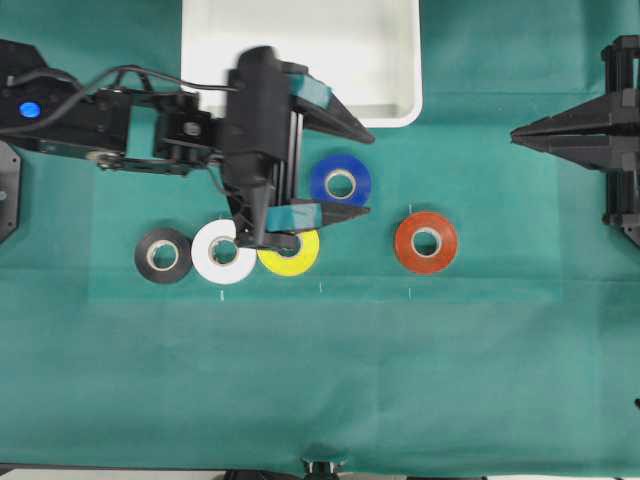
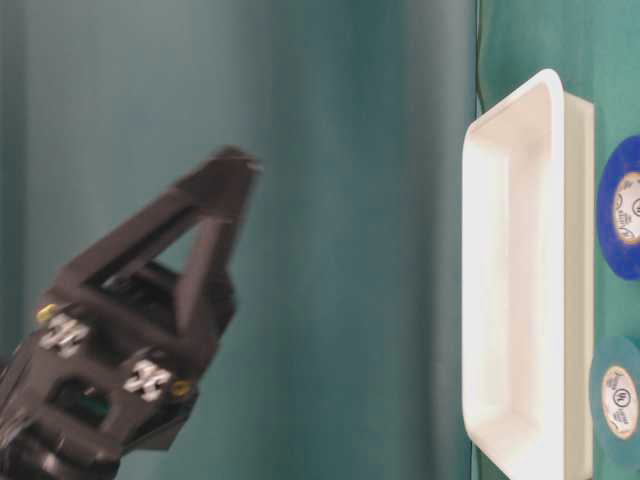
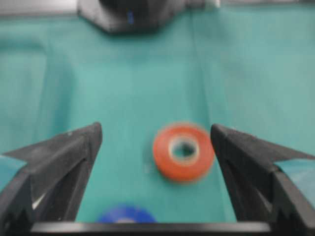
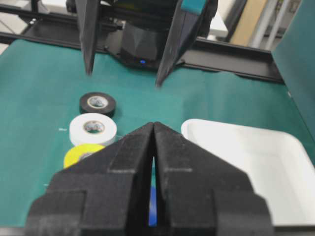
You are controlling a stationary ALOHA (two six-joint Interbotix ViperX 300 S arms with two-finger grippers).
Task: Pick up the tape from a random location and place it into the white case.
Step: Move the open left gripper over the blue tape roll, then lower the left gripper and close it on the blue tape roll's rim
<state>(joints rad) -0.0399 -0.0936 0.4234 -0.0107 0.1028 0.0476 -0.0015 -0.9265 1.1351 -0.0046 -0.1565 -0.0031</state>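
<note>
The tape (image 1: 340, 181) lies on the green surface (image 1: 480, 350), below and between the fingers of the left end effector (image 1: 360, 172), which are spread wide and hold nothing; nothing is grasped yet, and the white case (image 1: 300, 50) beside that end effector looks empty. The yellow roll (image 1: 295, 255) sits under one finger, the white roll (image 1: 222, 252) and black roll (image 1: 163, 255) behind it, the red roll (image 1: 426, 241) beyond, and the right end effector (image 1: 520, 133), pressed together, waits well apart.
</note>
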